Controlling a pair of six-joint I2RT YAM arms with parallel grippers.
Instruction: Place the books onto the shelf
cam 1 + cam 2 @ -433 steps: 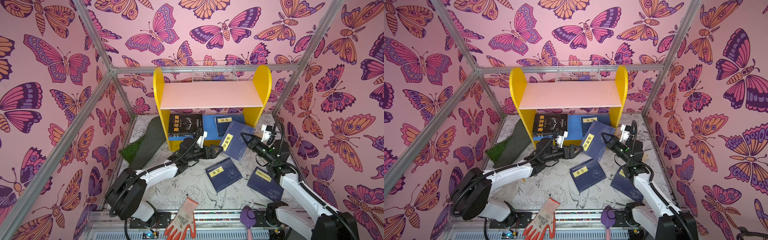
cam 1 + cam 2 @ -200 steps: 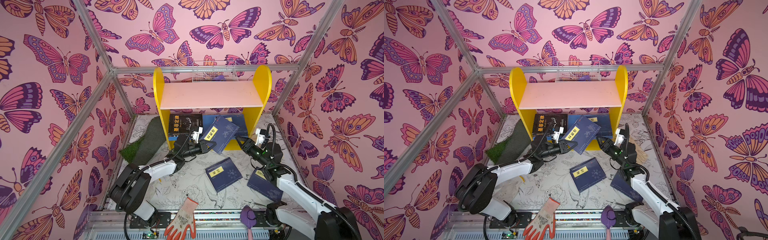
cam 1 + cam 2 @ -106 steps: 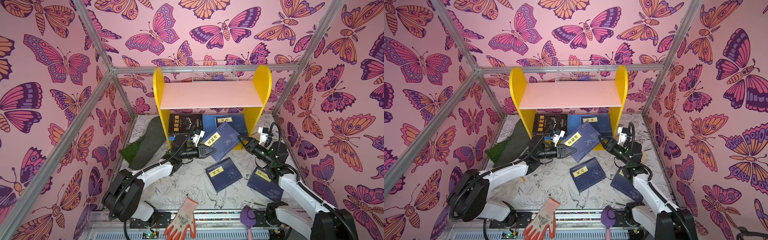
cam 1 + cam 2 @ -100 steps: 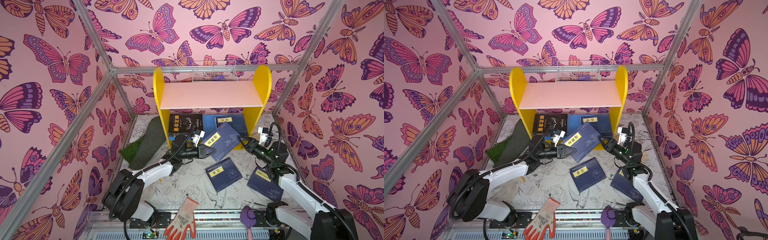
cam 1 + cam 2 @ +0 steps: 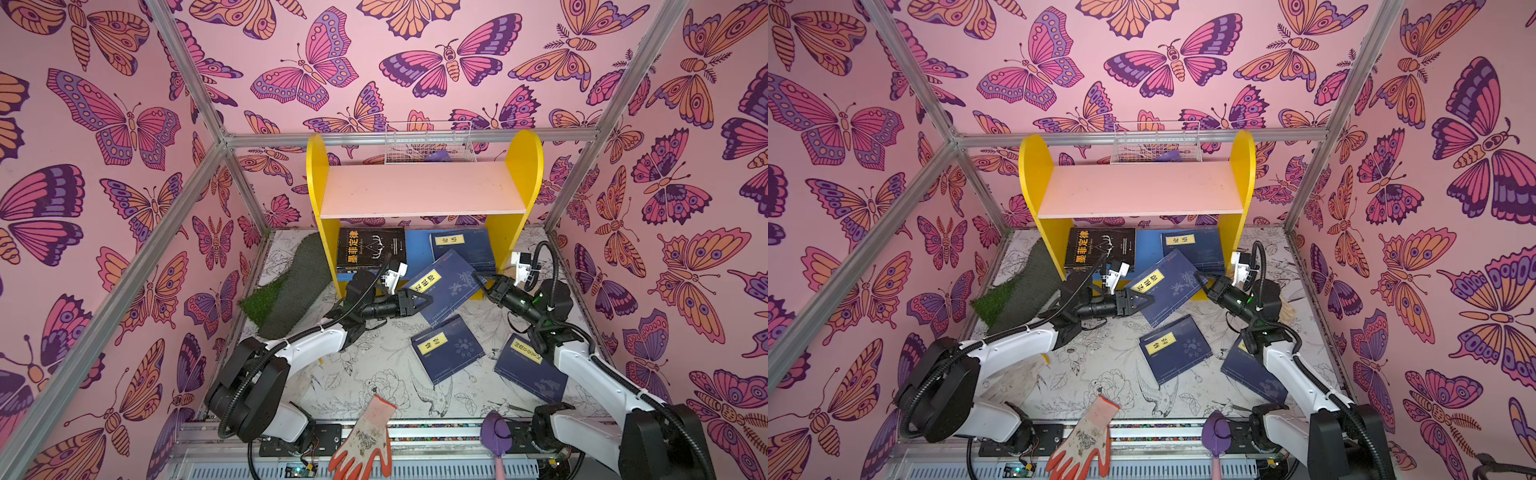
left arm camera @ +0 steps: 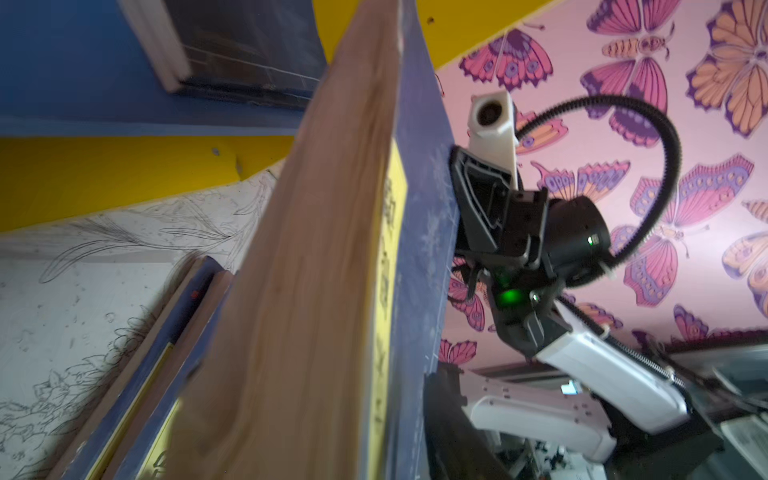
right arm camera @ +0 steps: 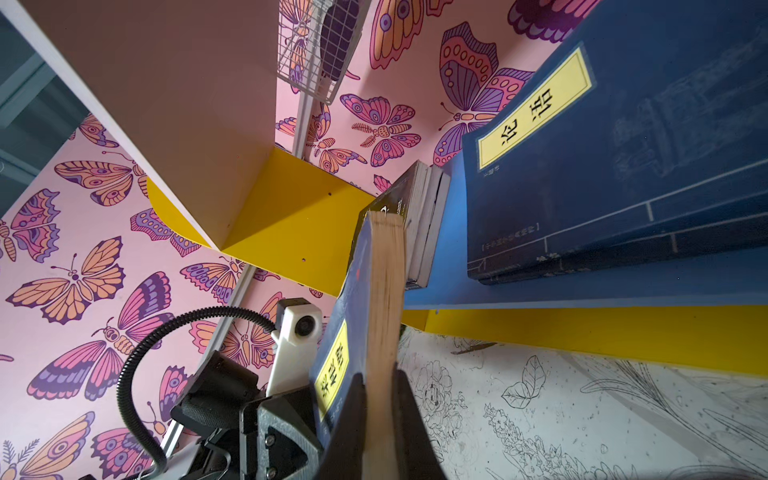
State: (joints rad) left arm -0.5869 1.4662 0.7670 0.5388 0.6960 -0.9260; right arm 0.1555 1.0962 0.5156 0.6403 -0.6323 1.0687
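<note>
Right wrist view: your right end effector [image 7: 378, 380] clamps the page edge of a navy book [image 7: 384, 299], a pinch that both top views show only as contact at its far corner. In a top view your left end effector [image 5: 419, 299] stands parted at the labelled corner; the book tilts before the shelf [image 5: 524, 166], above the worktop [image 5: 357, 374].
</note>
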